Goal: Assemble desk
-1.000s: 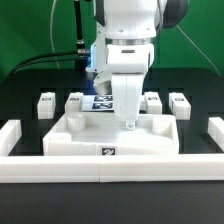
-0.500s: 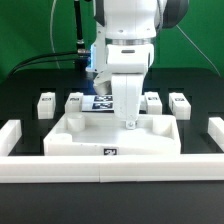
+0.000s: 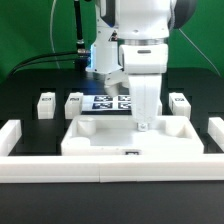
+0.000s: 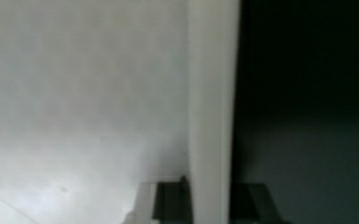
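The black bench [image 3: 24,95] carries the white tabletop panel [image 3: 100,135] just behind the near border wall [image 3: 60,166]. Farther back lie the marker board [image 3: 108,102], an outer leg [image 3: 45,103] and inner leg [image 3: 73,102] to its left, and a right leg [image 3: 179,102].

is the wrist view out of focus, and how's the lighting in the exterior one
Wrist view: out of focus, the tabletop a soft grey-white blur beside darkness, the fingers just dim shapes. Exterior view: sharper, evenly lit, soft shadows, no harsh glare.
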`<state>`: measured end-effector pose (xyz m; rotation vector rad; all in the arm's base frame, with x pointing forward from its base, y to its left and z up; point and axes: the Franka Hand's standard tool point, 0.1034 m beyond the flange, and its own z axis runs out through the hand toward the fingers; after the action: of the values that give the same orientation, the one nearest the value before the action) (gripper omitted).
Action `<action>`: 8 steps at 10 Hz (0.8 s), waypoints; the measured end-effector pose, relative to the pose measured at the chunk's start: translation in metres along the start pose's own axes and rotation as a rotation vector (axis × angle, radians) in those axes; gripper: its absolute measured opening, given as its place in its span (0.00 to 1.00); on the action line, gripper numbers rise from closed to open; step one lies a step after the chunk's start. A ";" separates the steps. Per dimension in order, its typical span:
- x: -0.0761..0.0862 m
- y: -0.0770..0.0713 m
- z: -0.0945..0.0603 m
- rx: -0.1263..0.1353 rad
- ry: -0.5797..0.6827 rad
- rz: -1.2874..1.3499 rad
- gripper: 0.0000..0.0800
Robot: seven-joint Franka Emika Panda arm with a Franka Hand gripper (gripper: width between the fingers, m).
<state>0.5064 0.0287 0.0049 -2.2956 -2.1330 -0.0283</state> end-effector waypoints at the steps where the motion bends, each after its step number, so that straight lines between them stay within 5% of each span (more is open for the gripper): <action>1: 0.009 0.002 0.000 -0.004 0.003 -0.017 0.07; 8: 0.031 0.010 0.001 -0.001 0.018 -0.033 0.07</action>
<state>0.5184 0.0584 0.0049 -2.2521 -2.1627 -0.0493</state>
